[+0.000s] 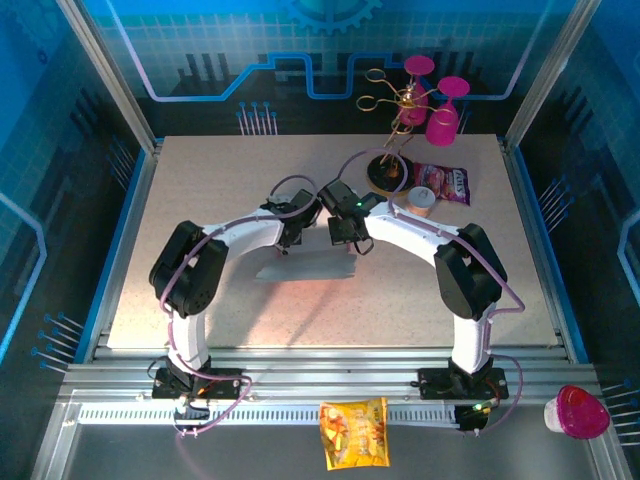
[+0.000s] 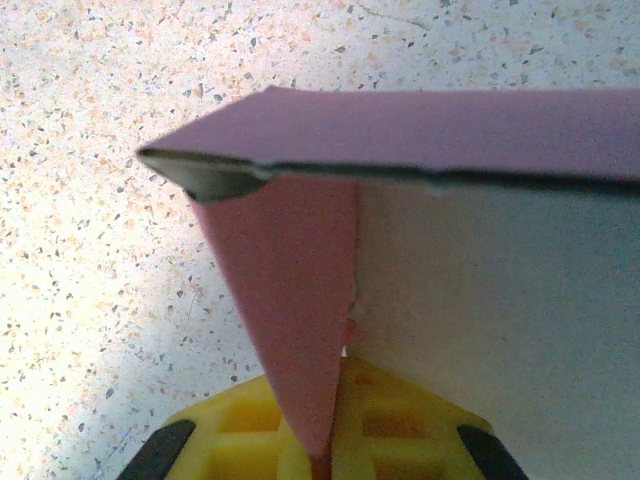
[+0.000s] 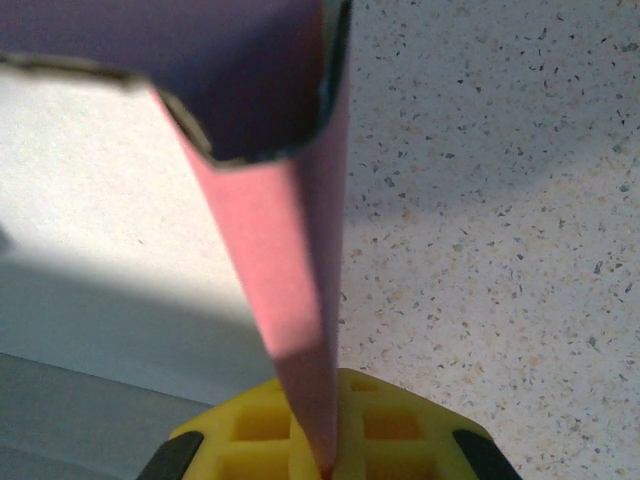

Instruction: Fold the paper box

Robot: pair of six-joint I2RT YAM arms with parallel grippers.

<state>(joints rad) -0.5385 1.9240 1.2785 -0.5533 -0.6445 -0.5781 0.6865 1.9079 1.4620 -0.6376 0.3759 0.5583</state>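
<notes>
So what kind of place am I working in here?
Most likely a purpose-built robot test cell, not a home or shop: an aluminium frame with blue circuit-print backdrop panels encloses a speckled table, and the left arm and right arm are bolted to a slotted rail at its near edge.

2 white-and-black arms with lilac cables
Left arm and right arm: white links, black joint housings, a lilac cable alongside each; a green light on the right wrist. Left gripper and right gripper: yellow waffle-gridded fingers, black pads at 5 and 7 o'clock.
</notes>
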